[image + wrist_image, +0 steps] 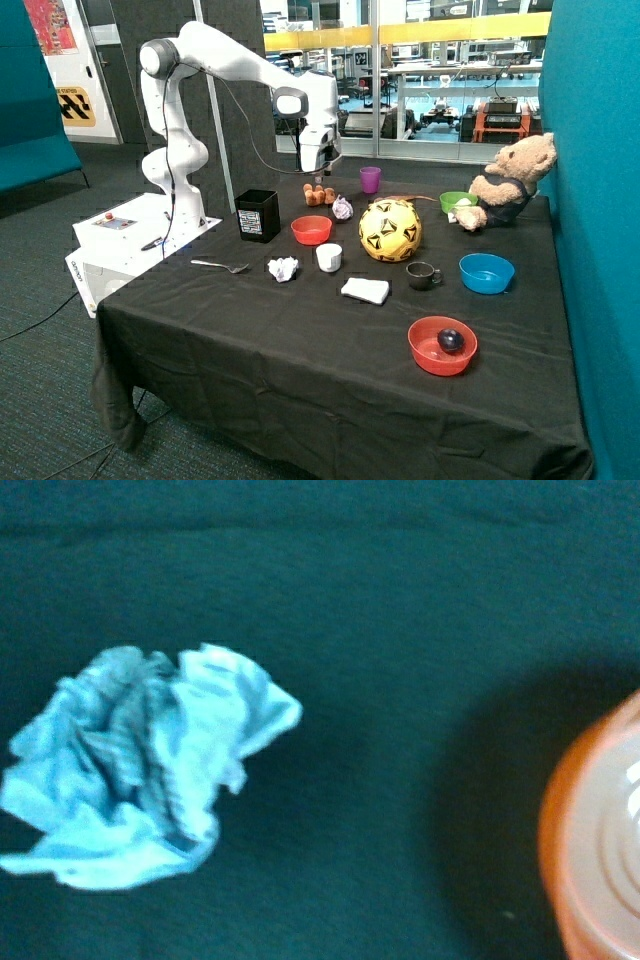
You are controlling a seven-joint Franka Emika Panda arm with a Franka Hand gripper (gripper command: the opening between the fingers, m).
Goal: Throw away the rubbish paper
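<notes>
One crumpled white paper wad [343, 208] lies at the back of the table between small orange objects [318, 194] and the yellow ball [390, 230]. A second wad [284, 268] lies nearer the front, beside the white cup [328, 257]. My gripper [319, 178] hangs above the table, over the orange objects and close to the back wad. The wrist view shows one wad [140, 765] on the black cloth beside the rim of a red bowl [590, 850]. A black bin [258, 215] stands toward the robot's base.
A red bowl [311, 230], folded white cloth [365, 290], dark mug [422, 274], blue bowl [486, 272], red bowl holding a dark ball [442, 345], purple cup [370, 179], green bowl [455, 202], teddy bear [505, 180] and a spoon [220, 265] share the table.
</notes>
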